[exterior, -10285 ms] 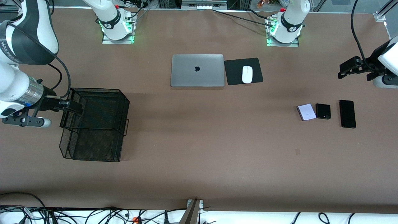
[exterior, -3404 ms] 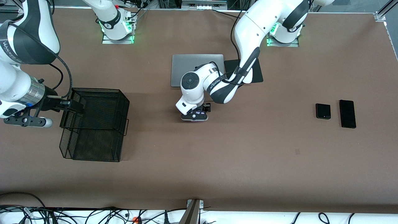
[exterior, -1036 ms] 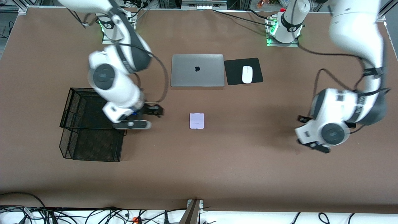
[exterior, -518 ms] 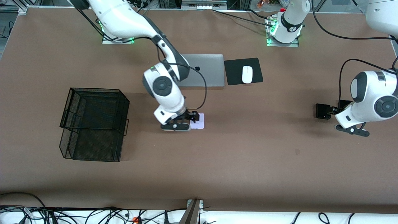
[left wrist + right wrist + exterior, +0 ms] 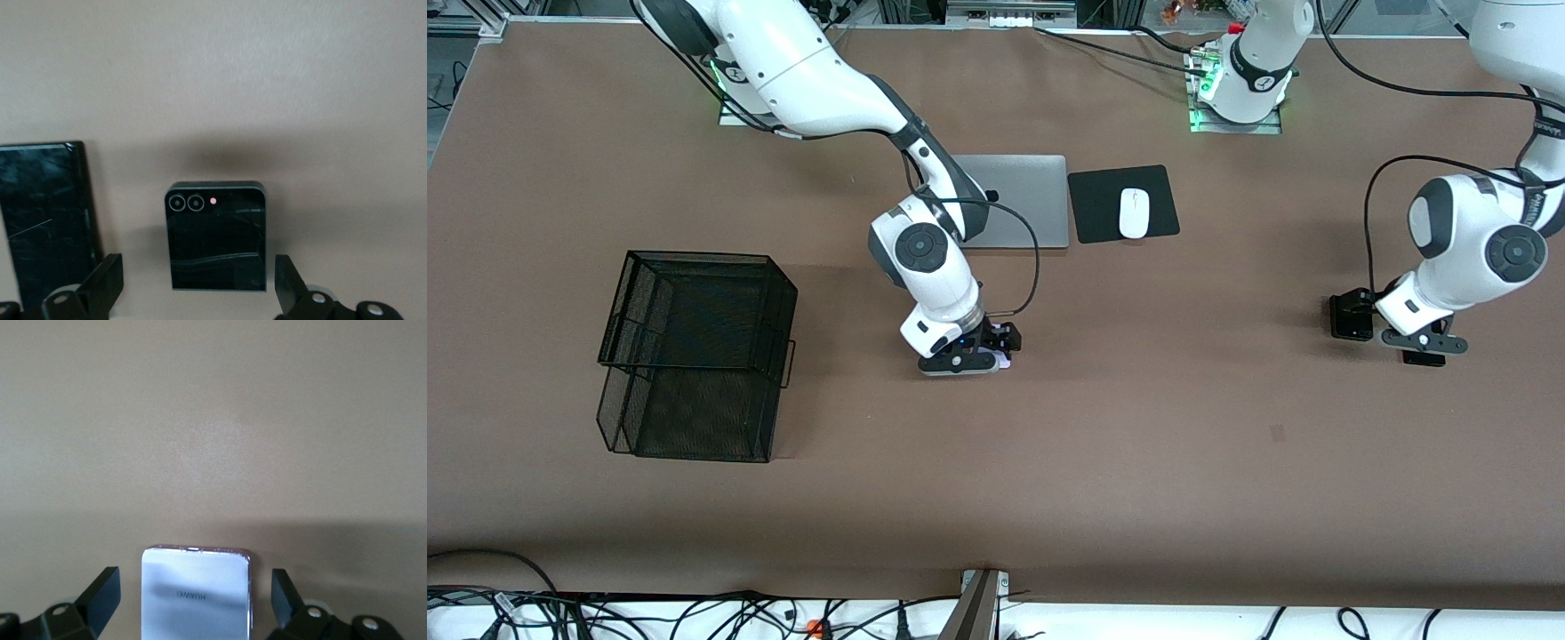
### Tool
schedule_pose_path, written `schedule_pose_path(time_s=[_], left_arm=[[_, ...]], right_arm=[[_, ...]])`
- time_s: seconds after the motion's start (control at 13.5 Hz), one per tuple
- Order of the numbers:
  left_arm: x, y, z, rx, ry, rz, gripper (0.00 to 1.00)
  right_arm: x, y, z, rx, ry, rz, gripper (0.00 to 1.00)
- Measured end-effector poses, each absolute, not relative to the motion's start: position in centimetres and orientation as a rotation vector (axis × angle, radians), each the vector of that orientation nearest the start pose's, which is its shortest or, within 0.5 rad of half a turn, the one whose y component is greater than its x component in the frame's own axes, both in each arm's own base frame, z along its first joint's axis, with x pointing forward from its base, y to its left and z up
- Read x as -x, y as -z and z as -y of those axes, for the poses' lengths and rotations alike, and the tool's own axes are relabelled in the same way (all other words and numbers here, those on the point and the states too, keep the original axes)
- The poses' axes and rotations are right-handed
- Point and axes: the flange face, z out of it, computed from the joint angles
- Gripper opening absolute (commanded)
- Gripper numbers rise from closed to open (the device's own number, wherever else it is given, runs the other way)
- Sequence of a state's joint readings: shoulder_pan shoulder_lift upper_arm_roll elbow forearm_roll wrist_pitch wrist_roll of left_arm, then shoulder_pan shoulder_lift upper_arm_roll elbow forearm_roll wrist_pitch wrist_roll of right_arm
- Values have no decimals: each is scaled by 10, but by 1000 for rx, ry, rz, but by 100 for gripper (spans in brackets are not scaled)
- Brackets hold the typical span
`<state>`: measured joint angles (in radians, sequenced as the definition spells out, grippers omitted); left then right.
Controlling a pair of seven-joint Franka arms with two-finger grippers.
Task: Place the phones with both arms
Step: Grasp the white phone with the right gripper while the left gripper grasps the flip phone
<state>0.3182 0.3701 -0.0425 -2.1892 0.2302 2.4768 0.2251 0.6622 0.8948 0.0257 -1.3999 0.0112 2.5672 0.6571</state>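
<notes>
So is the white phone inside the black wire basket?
No, the white phone lies flat on the brown table between the open fingers of the right pincer, apart from the basket.

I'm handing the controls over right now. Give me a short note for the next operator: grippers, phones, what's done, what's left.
Right gripper: open, low over the lilac phone at mid-table, fingers either side, not gripping.
Left gripper: open, straddling the small black phone at the left arm's end; long black phone lies beside it.
Done: both grippers lined up on a phone.
Left: close, lift and place all three phones. The wire basket holds none.
</notes>
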Motion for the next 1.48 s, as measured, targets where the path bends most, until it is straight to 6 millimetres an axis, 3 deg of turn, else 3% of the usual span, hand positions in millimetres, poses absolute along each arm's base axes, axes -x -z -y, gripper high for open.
schedule_pose_path(time_s=[0.22, 0.52, 1.18, 1.48], left_arm=[[-520, -199, -147, 3043, -159, -204, 100], [-516, -188, -142, 3049, -134, -217, 100], [-514, -170, -148, 3057, -96, -254, 100], [-514, -157, -146, 3063, -76, -261, 100]], right_arm=[[-584, -184, -475, 2958, 309, 61, 100], [-581, -185, -479, 2958, 317, 78, 100], [-569, -184, -495, 2966, 334, 152, 100], [-567, -172, -493, 2995, 348, 206, 100]])
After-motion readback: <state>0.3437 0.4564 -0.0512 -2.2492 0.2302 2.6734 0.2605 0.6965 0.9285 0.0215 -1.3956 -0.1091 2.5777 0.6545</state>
